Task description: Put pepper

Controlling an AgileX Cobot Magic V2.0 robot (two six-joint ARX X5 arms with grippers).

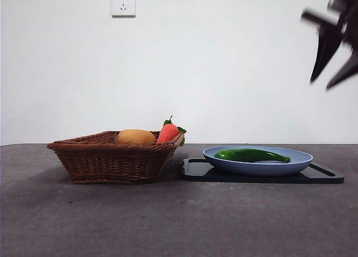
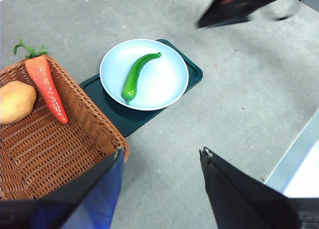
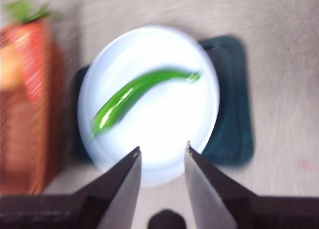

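The pepper (image 1: 251, 155) (image 2: 137, 75) (image 3: 134, 92), long, glossy and green, lies alone on a pale blue plate (image 1: 302, 156) (image 2: 164, 84) (image 3: 169, 119). My right gripper (image 1: 320, 83) (image 3: 163, 149) hangs open and empty high above the plate's right side, blurred by motion. The left wrist view also shows it as a dark shape (image 2: 234, 7). My left gripper (image 2: 162, 150) is open and empty well above the table, between basket and plate. It is outside the front view.
The plate rests on a dark tray (image 1: 324, 176) (image 2: 114, 112). Left of it stands a wicker basket (image 1: 106, 156) (image 2: 45, 154) holding a red-orange carrot (image 1: 168, 132) (image 2: 47, 87) and a tan potato (image 1: 136, 137) (image 2: 15, 102). The table edge shows in the left wrist view.
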